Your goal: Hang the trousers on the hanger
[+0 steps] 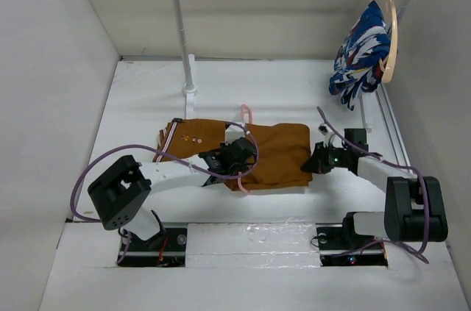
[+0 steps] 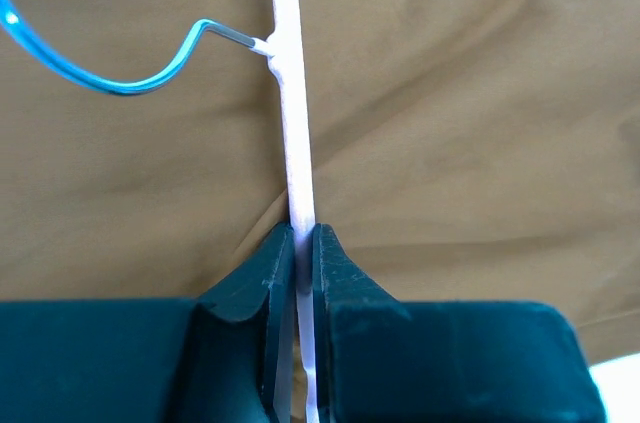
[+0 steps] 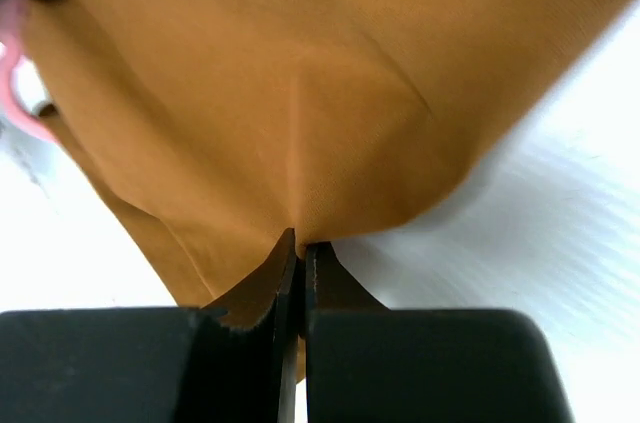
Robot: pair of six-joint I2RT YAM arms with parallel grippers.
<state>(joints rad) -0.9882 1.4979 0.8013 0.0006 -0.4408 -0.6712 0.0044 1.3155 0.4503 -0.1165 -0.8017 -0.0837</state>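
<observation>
Trousers (image 1: 276, 151) flat on white walled-in table (image 1: 147, 101); left gripper (image 2: 303, 235) tight on hanger (image 1: 246, 112); right gripper (image 3: 300, 239) tight on their edge

Left tool (image 2: 303, 235), right tool (image 3: 298, 243), apparently both closed.

2 white arms (image 1: 174, 171), black joints and fingers (image 3: 250, 295) (purple cables (image 1: 80, 179)).

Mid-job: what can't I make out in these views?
Top view: middle of the thin pink wire hanger, covered by the left gripper.
Left wrist: hanger ends, cut off by frame edges.
Right wrist: layers of rust-brown cloth trousers in the right gripper, hidden by its fingers.
</observation>
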